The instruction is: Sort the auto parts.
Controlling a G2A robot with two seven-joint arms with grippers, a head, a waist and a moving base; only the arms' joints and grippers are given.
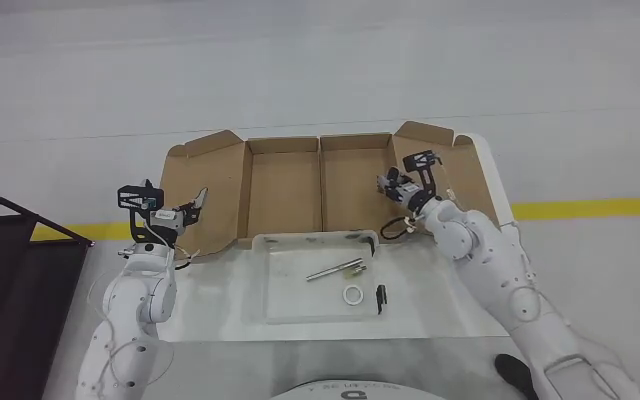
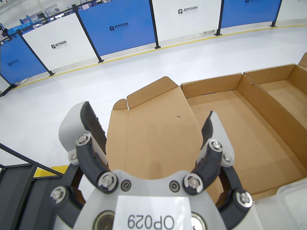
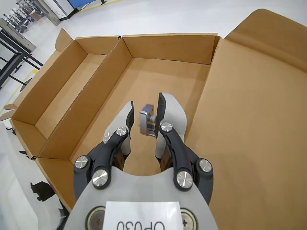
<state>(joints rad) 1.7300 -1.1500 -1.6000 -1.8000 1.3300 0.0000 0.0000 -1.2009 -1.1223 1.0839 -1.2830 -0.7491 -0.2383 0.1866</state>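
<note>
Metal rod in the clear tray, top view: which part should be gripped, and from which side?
Grip the metal rod at mid-length, coming straight down from above and closing across its thin width. It lies flat on the clear tray floor, with bare floor along both long sides; the tray's walls would likely hinder a sideways approach. The white ring lies apart from it.
</note>
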